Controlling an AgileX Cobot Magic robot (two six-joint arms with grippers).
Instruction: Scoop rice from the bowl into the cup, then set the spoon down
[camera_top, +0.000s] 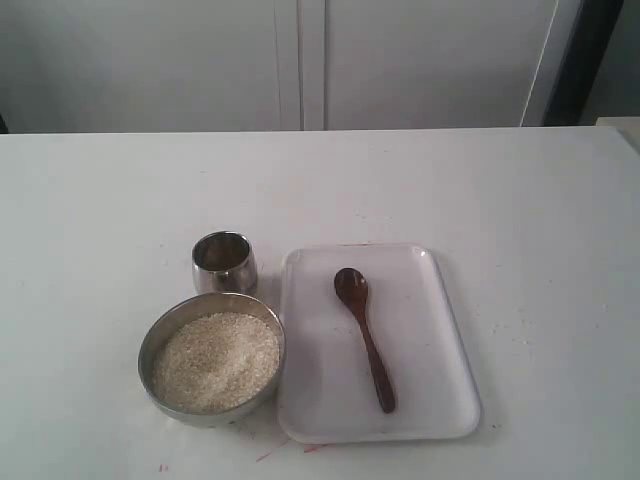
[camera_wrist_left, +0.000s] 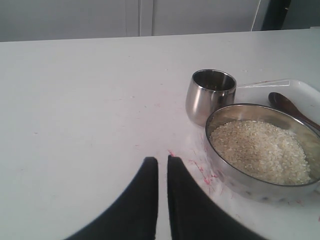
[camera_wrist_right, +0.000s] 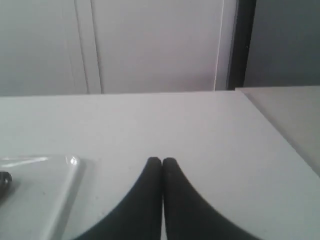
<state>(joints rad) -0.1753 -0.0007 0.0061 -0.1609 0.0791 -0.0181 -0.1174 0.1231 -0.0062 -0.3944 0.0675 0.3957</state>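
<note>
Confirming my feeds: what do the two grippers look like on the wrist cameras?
Alike: the left gripper and right gripper each show two plain black fingers, broad-based, curving to slim rounded tips. No cables or markings show; arms out of view.

White table (camera_top: 500, 190) before pale panelled wall (camera_top: 150, 60), evenly lit.

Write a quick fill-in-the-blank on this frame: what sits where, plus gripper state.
1. All the visible rice is in the ____.
2. The spoon lies flat on the white ____.
3. The cup stands ____, not tipped over.
4. The right gripper is ____ and holds nothing.

Missing words: bowl; tray; upright; shut.
</note>
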